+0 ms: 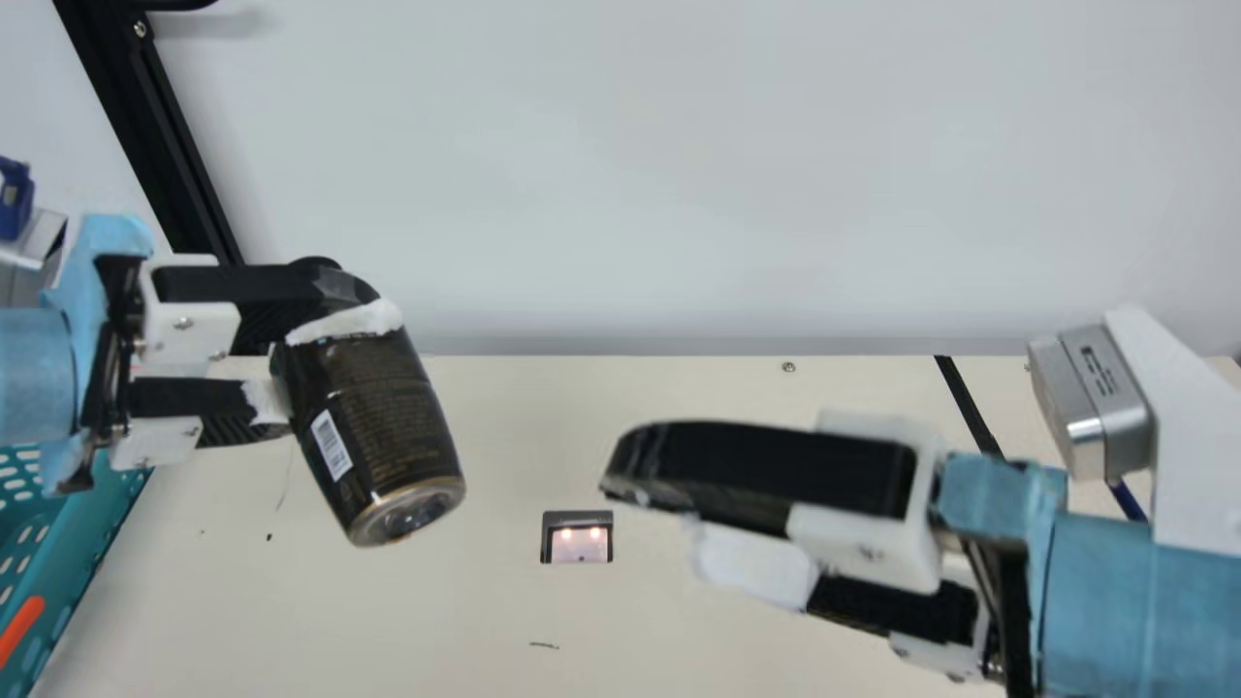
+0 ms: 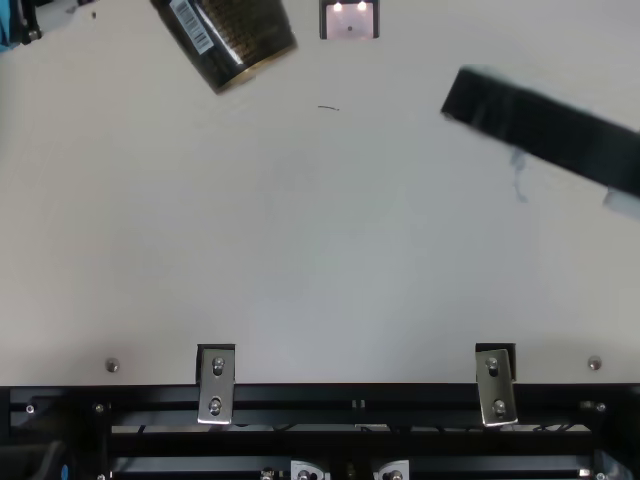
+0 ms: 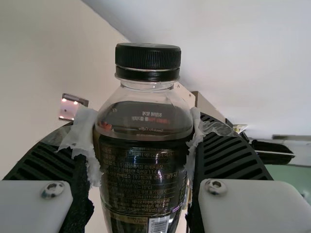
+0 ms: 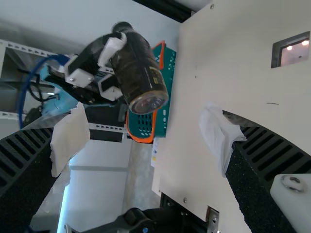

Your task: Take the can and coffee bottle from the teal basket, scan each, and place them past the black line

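Clamps bottle in jaws of left gripper, holds those of right gripper apart, and risks missed scan through barcode seemingly facing away from scanner.

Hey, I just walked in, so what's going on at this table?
The robot's left gripper is holding the coffee bottle tilted in the air, between the teal basket and the scanner. The right gripper is open and empty, over the table. The bottle isn't past the black line yet; I can't tell whether it's been scanned.
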